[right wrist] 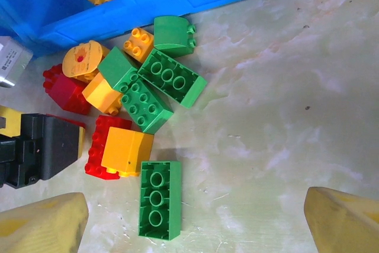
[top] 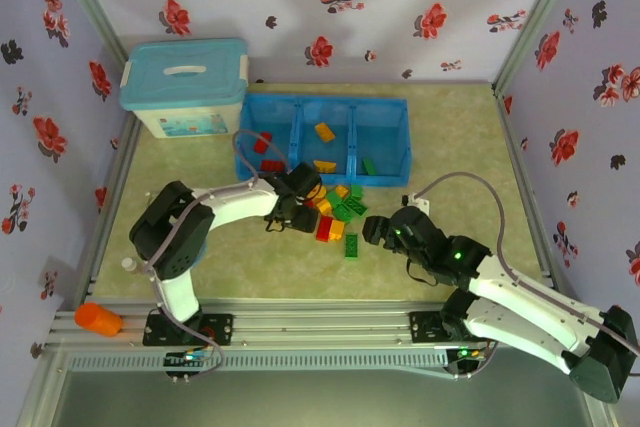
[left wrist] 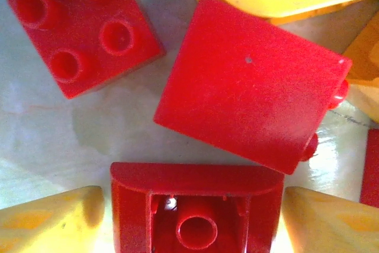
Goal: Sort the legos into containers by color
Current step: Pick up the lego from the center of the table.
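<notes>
Elbow of left arm raised at lower left of the top view, forearm reaching right, left tool (top: 303, 205) tipped down into the left edge of the brick pile (top: 335, 209) at frame centre. In the left wrist view its yellow fingers (left wrist: 53, 220) sit tight on either side of an upside-down red brick (left wrist: 195, 205) on the table (top: 450, 147); can't tell if it is actually clamped. Right arm folded back from lower right, right tool (top: 374, 232) raised beside the pile's right side, spread wide. A lone green brick (right wrist: 159, 199) lies on the table in the gap, untouched. Blue tray (top: 330, 175) is just behind the pile: red bricks in left compartment, yellow in middle, one green in right.
</notes>
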